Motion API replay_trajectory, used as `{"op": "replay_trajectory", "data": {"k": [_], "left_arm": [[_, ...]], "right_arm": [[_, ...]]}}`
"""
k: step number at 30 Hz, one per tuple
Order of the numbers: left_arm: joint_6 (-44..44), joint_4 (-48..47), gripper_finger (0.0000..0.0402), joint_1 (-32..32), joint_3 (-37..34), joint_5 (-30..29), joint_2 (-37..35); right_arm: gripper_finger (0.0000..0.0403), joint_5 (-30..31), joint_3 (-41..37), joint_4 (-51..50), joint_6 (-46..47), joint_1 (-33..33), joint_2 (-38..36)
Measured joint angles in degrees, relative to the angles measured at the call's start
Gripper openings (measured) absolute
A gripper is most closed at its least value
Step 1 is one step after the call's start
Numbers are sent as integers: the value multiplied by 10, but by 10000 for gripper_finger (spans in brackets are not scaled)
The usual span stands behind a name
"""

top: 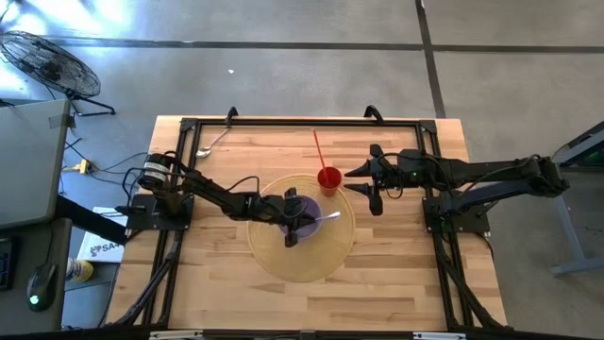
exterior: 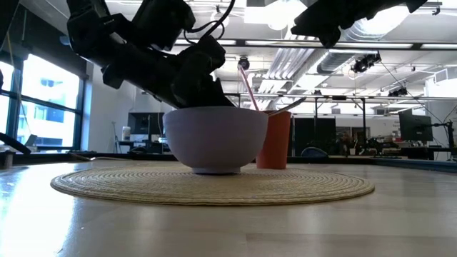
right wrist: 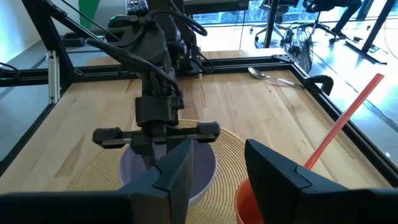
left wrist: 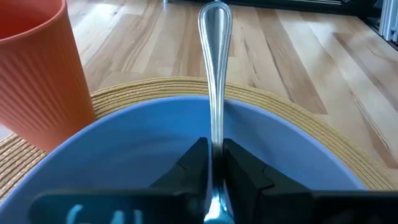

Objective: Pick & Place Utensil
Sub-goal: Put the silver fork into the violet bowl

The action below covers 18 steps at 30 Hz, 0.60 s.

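A silver utensil point(left wrist: 215, 56) is in my left gripper point(left wrist: 214, 149), which is shut on it over a blue-purple bowl point(top: 310, 202) on a round woven placemat point(top: 302, 260). The utensil's handle points away toward the table's right point(top: 330, 216). An orange ribbed cup point(top: 328, 178) with a red straw point(top: 319, 149) stands on the mat's far edge. My right gripper point(top: 362, 187) hovers open just right of the cup, touching nothing. In the low view the bowl point(exterior: 214, 143) hides the left fingertips. My left gripper pinches the utensil's slim shaft point(left wrist: 215, 134) between its two fingers point(left wrist: 193, 158), which lie along it. The fingers come from the table's left, slanting down into the bowl. The handle's free end point(left wrist: 214, 15) reaches out past the bowl's rim; the utensil's other end is hidden under the fingers.
A second silver spoon point(top: 212, 142) lies near the table's far left corner, also seen in the right wrist view as the spoon point(right wrist: 273, 78). A black metal frame point(top: 302, 123) runs along the table's edges. Bare wood lies near the placemat's near side point(top: 302, 302).
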Motion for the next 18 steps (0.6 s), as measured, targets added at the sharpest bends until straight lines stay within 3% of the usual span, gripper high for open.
{"op": "replay_trajectory", "data": {"k": [8, 18], "left_arm": [[0, 2, 111, 0, 0, 8, 0], [0, 8, 124, 0, 0, 17, -5]], "right_arm": [[139, 0, 0, 0, -2, 0, 0], [139, 0, 0, 0, -10, 0, 0]]}}
